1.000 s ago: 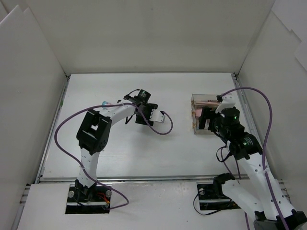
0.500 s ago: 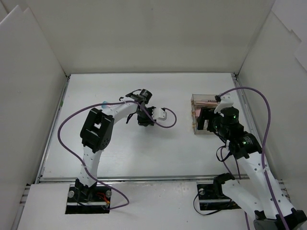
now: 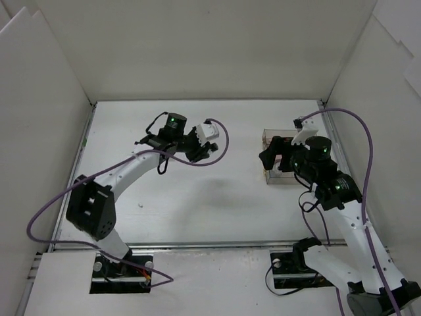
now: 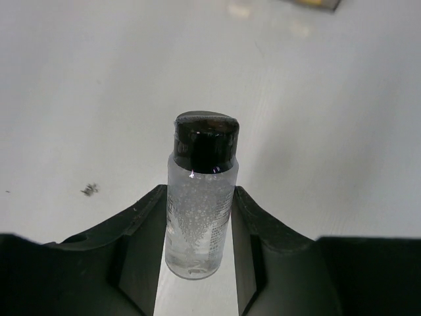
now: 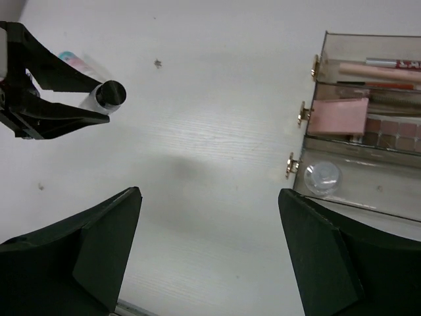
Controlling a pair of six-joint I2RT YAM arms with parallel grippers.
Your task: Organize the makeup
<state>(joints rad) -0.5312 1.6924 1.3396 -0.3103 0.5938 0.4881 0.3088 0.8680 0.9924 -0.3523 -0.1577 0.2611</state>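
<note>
My left gripper (image 4: 199, 195) is shut on a clear bottle (image 4: 200, 197) with a black cap and holds it upright above the table. In the right wrist view this bottle (image 5: 105, 96) shows at the upper left, with a pink bottle with a teal cap (image 5: 74, 61) lying just behind it. In the top view the left gripper (image 3: 196, 150) is at mid-table. My right gripper (image 5: 209, 193) is open and empty, and in the top view it (image 3: 275, 153) is at the left edge of the clear acrylic box (image 5: 309, 158). The box holds pink pencils (image 5: 378, 68), a pink square (image 5: 339, 116), a brown palette (image 5: 395, 133) and a small clear compact (image 5: 323, 176).
White walls (image 3: 59, 99) close in the table on the left, back and right. The acrylic box (image 3: 266, 172) stands at the right, near the right wall. A purple cable (image 3: 217, 141) loops beside the left wrist.
My left arm has swung and raised its wrist toward the back, carrying the clear bottle off the table. My right gripper has moved left from over the box to its left edge.
</note>
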